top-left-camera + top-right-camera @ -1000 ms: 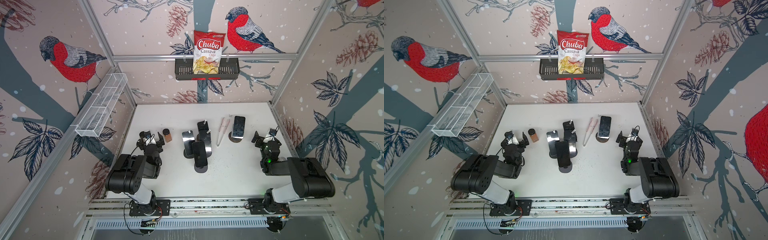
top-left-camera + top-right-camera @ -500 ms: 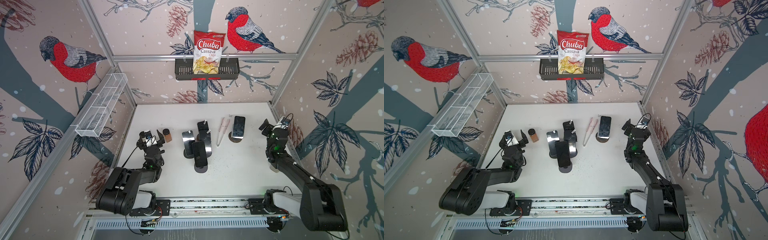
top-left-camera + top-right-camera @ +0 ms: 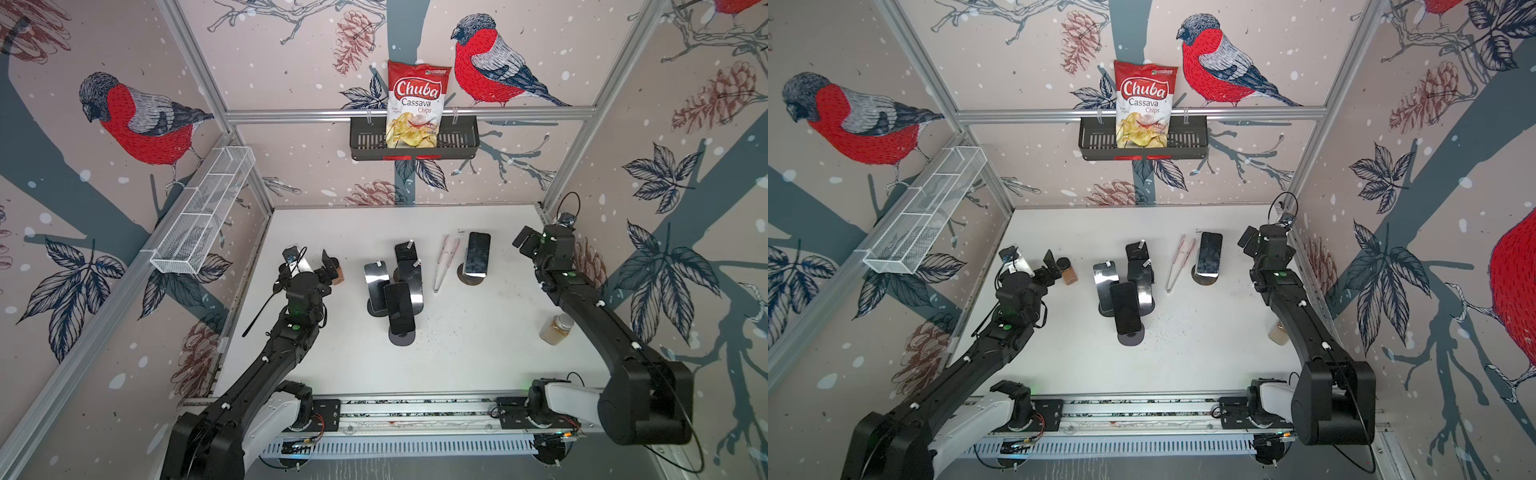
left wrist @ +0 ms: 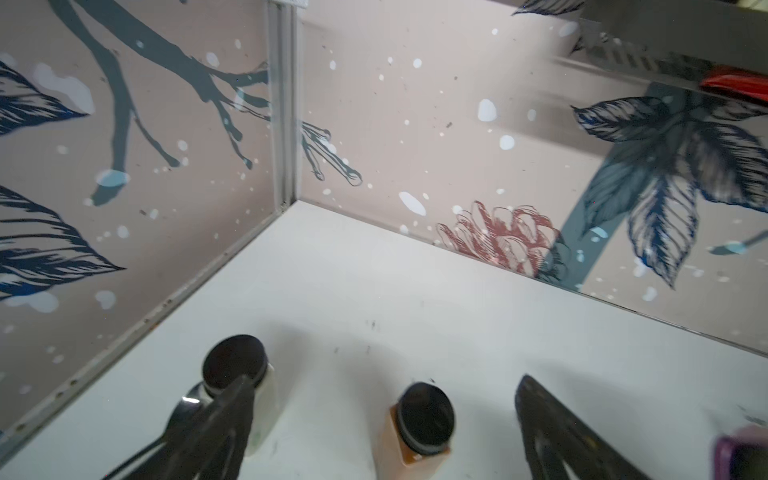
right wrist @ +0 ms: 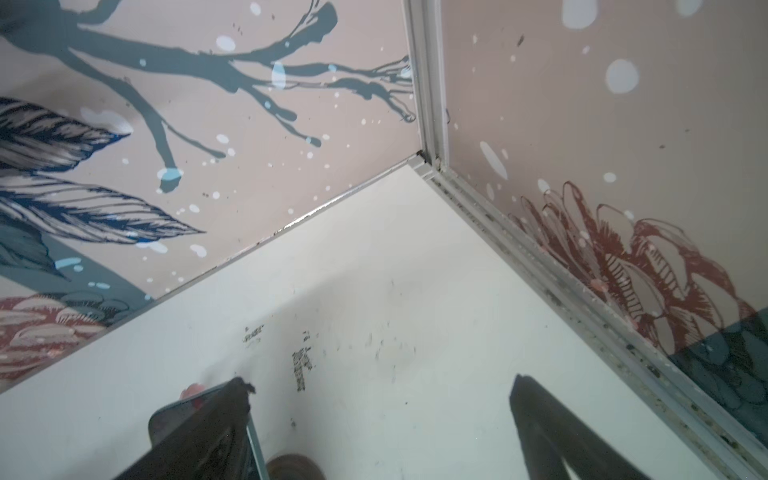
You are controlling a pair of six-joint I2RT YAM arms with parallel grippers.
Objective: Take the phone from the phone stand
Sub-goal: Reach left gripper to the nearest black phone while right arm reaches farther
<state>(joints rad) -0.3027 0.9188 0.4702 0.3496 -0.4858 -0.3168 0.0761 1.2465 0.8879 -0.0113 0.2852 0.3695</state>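
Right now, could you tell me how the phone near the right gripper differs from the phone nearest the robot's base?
The far phone stands apart, close to the open right gripper; the near phone is crowded against other stands mid-table. The far phone's base is brownish, the near phone's base grey. Both are dark and lean back on round-based stands.
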